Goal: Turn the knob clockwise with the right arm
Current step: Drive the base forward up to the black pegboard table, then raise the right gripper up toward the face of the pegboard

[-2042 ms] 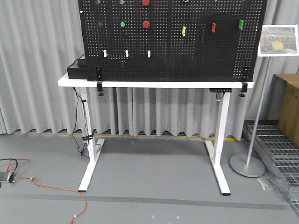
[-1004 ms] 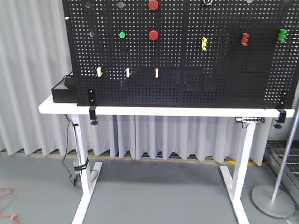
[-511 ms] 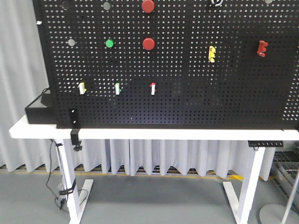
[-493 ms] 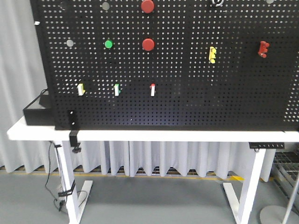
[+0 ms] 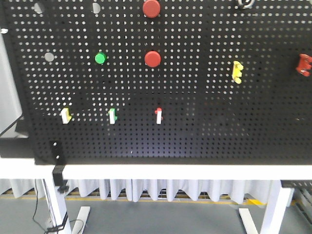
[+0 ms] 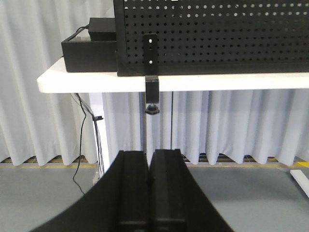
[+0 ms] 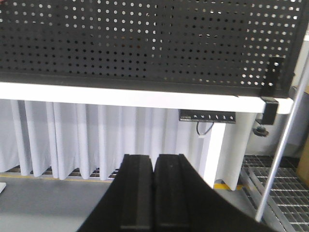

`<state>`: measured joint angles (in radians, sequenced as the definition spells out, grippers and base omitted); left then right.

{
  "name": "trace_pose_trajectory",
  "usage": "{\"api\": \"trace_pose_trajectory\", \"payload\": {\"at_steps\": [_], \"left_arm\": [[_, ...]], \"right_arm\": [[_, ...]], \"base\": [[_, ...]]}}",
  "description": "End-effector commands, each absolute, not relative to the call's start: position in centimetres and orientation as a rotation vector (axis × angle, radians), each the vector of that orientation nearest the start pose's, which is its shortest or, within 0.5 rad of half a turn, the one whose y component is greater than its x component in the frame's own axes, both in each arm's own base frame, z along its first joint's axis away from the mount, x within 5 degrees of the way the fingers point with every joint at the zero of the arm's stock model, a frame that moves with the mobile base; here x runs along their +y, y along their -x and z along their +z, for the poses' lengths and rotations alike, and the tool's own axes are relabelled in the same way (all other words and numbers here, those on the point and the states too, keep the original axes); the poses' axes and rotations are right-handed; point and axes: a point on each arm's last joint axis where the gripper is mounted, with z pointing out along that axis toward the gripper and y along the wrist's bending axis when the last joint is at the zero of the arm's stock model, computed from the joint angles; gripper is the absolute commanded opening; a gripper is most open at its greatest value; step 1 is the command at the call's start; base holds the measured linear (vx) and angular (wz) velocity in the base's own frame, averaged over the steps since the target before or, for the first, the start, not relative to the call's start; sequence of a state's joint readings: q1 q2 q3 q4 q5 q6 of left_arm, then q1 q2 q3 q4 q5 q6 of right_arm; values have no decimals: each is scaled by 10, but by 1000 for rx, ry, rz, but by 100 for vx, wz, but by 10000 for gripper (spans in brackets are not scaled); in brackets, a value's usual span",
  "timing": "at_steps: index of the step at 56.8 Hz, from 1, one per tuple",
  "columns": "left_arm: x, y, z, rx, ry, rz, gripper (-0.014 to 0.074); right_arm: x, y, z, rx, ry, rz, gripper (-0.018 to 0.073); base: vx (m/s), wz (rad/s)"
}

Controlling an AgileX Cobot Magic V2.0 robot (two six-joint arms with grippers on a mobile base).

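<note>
Knob (image 5: 245,4): high on pegboard (image 5: 195,141), cut by the top edge, right of red buttons (image 5: 152,59) | likely rigid, smooth metal, slippery; pinch its rim | right tool (image 7: 154,162): clenched, empty, low before the counter (image 7: 120,94), well apart from knob | left tool (image 6: 149,157): clenched, empty

We are in a robotics test lab or workshop bay. A black perforated panel (image 5: 195,136) stands upright on a white tabletop (image 5: 170,171), held there by a screw clamp (image 6: 152,92). It carries 2 red push-buttons (image 5: 152,59), a green button (image 5: 100,58) and a yellow switch (image 5: 237,72). A small black control panel (image 7: 207,116) is fixed under the tabletop's right end. Pale grey curtains (image 6: 29,125) hang behind, from left to right. The floor (image 6: 241,193) is bare grey with a yellow line (image 6: 48,165) at its far edge. Steel grating (image 7: 285,193) lies at the right, and a black box (image 6: 89,48) and a loose cable (image 6: 82,145) are at the left.
</note>
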<state>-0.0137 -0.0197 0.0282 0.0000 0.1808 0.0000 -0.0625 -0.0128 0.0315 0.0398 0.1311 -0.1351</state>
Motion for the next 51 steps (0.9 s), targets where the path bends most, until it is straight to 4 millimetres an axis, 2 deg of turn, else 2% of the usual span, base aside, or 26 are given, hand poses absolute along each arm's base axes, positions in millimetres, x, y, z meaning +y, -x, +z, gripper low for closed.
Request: {"api": "trace_pose_trajectory", "payload": {"at_steps": [1, 24, 51], "left_arm": [[-1, -56, 187, 1609, -9, -19, -6], [-1, -56, 187, 1609, -9, -19, -6], [-1, -56, 187, 1609, -9, -19, -6]], "right_arm": [[-3, -57, 196, 1550, 40, -134, -8], [-3, -57, 196, 1550, 40, -134, -8], [-3, -57, 196, 1550, 40, -134, -8]], "base": [[25, 0], [20, 0], [7, -1]]}}
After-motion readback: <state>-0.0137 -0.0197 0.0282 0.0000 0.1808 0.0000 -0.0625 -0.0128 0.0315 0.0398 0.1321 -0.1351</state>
